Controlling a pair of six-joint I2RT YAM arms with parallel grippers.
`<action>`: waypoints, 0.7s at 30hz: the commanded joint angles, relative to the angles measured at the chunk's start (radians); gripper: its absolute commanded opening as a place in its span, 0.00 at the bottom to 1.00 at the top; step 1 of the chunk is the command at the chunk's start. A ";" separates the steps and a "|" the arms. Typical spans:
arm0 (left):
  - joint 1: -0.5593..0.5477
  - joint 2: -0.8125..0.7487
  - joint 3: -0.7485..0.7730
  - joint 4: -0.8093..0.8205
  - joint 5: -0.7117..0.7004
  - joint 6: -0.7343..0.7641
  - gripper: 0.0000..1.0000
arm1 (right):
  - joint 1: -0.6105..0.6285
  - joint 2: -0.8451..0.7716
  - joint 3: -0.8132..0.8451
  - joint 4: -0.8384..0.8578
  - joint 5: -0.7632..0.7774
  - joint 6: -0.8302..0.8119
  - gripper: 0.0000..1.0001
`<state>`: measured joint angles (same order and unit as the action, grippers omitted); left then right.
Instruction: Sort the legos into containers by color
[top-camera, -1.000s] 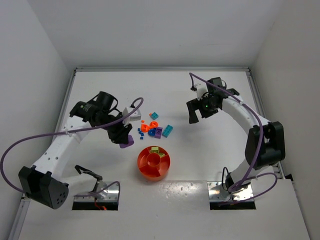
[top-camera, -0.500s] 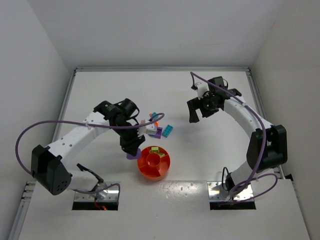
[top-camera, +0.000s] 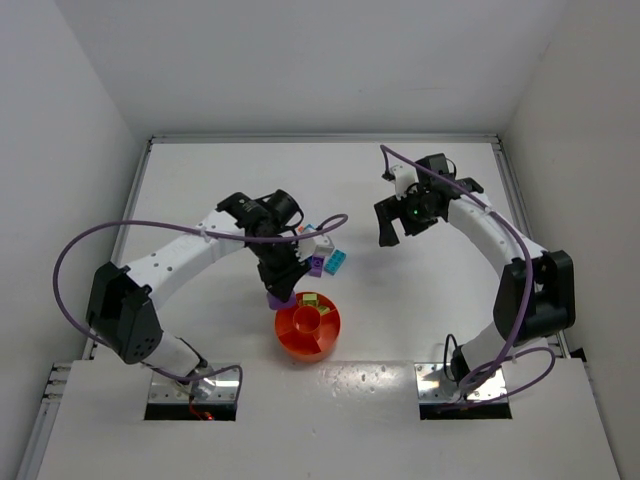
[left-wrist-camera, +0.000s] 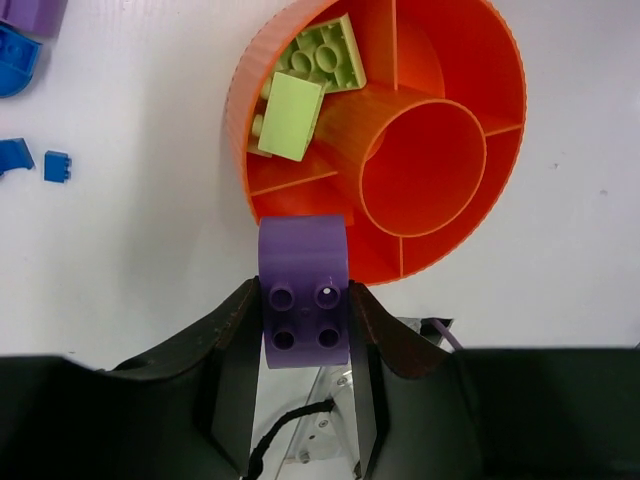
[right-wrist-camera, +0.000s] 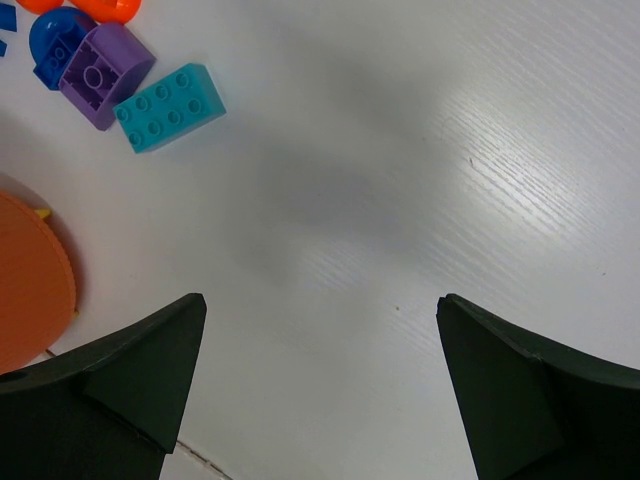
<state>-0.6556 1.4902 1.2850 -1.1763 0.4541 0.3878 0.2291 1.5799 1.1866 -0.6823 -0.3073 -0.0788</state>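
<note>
Left wrist view showed only yellow-green bricks (left-wrist-camera: 300, 95) in the tray (left-wrist-camera: 500, 150), left gripper (left-wrist-camera: 305, 300) clamping a purple brick (left-wrist-camera: 303, 255), loose legos (right-wrist-camera: 168, 107) unsorted.

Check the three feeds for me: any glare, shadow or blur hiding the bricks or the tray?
Top external: even light, no glare, soft shadows only; loose bricks small but sharp. Left wrist: crisp on the purple brick and tray, nothing washed out. Right wrist: a broad soft shadow and faint sheen on the table, yet the teal brick reads clearly.
</note>
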 joint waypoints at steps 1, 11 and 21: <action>-0.021 -0.001 0.040 0.007 -0.014 -0.072 0.00 | -0.005 -0.044 -0.002 0.004 -0.009 -0.009 0.99; -0.067 -0.010 0.126 -0.019 -0.147 -0.145 0.00 | -0.005 -0.054 -0.012 0.004 0.000 -0.018 0.99; -0.116 -0.051 0.110 -0.129 -0.261 -0.090 0.00 | -0.005 -0.063 -0.030 0.004 0.000 -0.018 0.99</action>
<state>-0.7250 1.4921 1.4380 -1.2446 0.2405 0.2756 0.2291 1.5513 1.1595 -0.6891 -0.3069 -0.0868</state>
